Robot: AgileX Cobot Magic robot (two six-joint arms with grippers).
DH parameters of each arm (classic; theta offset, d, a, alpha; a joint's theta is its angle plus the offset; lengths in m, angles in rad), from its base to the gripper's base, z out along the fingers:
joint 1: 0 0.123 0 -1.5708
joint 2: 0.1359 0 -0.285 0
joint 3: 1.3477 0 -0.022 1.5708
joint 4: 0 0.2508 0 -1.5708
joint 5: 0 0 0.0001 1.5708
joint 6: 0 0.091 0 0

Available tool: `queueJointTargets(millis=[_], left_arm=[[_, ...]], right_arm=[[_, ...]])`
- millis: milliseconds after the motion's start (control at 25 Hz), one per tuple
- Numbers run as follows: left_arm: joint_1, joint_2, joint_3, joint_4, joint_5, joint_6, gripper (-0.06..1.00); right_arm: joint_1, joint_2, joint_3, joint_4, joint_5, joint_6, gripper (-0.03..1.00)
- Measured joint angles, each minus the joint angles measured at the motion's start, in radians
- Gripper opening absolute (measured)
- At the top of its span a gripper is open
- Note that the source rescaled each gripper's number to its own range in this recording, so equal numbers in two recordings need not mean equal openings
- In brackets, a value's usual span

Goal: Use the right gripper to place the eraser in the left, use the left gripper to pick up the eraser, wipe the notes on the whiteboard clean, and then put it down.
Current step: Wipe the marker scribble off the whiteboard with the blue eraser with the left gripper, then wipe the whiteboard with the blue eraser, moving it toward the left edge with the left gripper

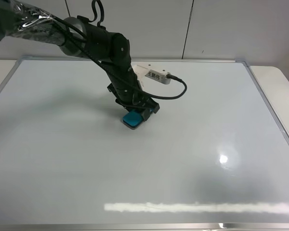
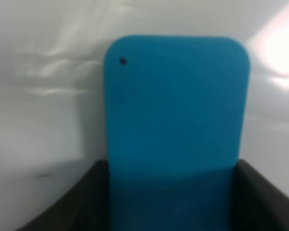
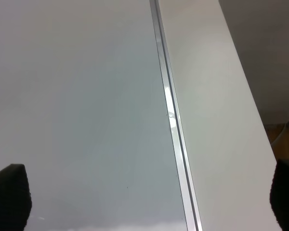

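**Eraser pressed flat to the board by the left arm**

The eraser (image 1: 133,119) is held between the jaws of the left gripper (image 1: 136,115), near the middle of the whiteboard (image 1: 216,120), a little toward its far-left part. In the left wrist view the teal block (image 2: 176,130) is seen clamped at its near end between the two dark fingers (image 2: 265,197), most of its length projecting ahead. It appears to be laid flat on the glossy surface, a posture judged suited to wiping. No notes can be made out on the board in any view; whether they are gone or hidden under the eraser cannot be told.

The right gripper (image 3: 144,202) is kept aside at the board's silver frame (image 3: 176,134), its jaws spread wide and holding nothing. The tabletop (image 1: 279,82) beyond the frame is bare where seen. No containers are present.
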Motion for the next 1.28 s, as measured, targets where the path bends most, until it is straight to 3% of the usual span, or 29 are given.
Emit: queueJointTargets(millis=[200, 440, 600, 760, 920, 1280], left_arm=[[0.075, -0.002, 0.0, 0.061, -0.01, 0.0, 0.0], [0.088, -0.027, 0.001, 0.125, 0.01, -0.056, 0.0], [0.096, -0.07, 0.019, 0.281, 0.113, -0.162, 0.0], [0.117, -0.134, 0.029, 0.372, 0.239, -0.228, 0.0], [0.151, -0.212, 0.041, 0.38, 0.298, -0.27, 0.0], [0.256, -0.337, 0.221, 0.383, 0.267, -0.396, 0.0]], right_arm=[[0.0, 0.0, 0.0, 0.0, 0.0, 0.0, 1.0], [0.0, 0.0, 0.0, 0.0, 0.0, 0.0, 1.0], [0.0, 0.0, 0.0, 0.0, 0.0, 0.0, 1.0], [0.0, 0.0, 0.0, 0.0, 0.0, 0.0, 1.0], [0.0, 0.0, 0.0, 0.0, 0.0, 0.0, 1.0], [0.0, 0.0, 0.0, 0.0, 0.0, 0.0, 1.0]])
